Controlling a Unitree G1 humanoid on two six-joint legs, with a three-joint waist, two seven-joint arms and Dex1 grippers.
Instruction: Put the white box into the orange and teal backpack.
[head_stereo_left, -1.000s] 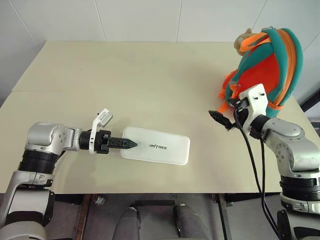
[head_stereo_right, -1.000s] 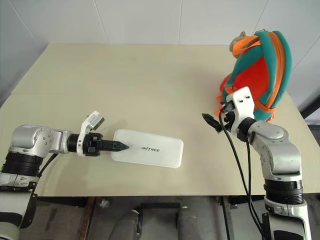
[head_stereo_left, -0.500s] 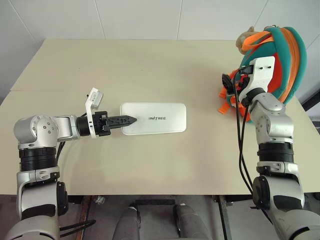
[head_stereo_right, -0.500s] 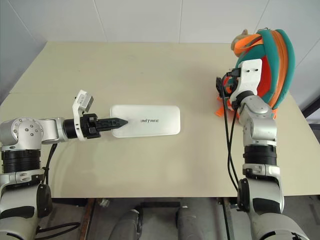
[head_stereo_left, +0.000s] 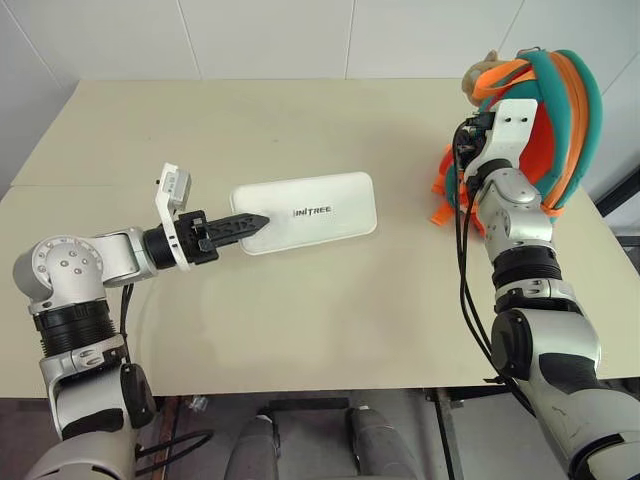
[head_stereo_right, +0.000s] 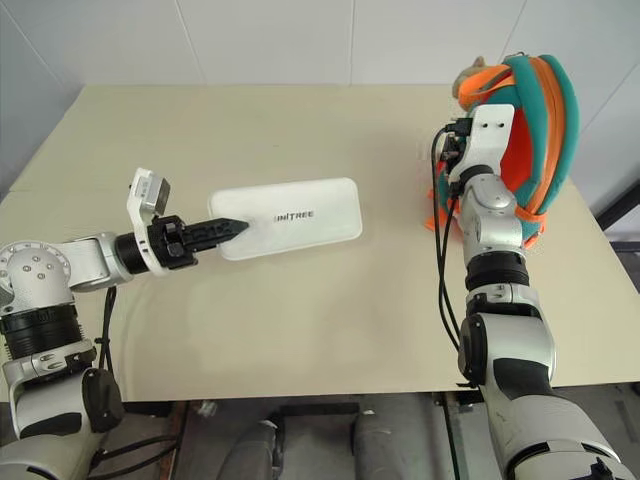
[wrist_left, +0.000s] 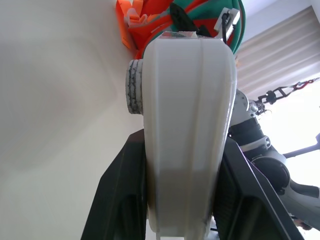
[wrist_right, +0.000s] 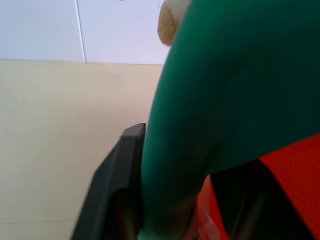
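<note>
Task roughly midway, box not in the bag yet. Left gripper (head_stereo_left: 243, 224) is clamped on one short end of the white box (head_stereo_left: 310, 210), one finger on each face as the left wrist view shows it, and the box looks lifted off the table (head_stereo_left: 300, 330), tilted a bit, its far end pointing toward the bag side. The box is between the two arms, well apart from the orange and teal backpack (head_stereo_left: 555, 110), which stands upright at the table's far right corner with a tan plush (head_stereo_left: 482, 72) at its top. Right gripper (wrist_right: 165, 200) is up against the backpack's left side; the right wrist view shows a black finger (wrist_right: 117, 185) just beside a thick teal band (wrist_right: 210, 100), and the band seems to run between the fingers, so probably pinched on the trim to hold the opening, though the second finger is hidden and I can't tell for sure. Left to do, as I judge it: carry the box across, get the mouth open enough, slide it in, let go. Writing: dark lettering on the box top reads "INITREE", first letter maybe a stylised U. No other readable labels.
</note>
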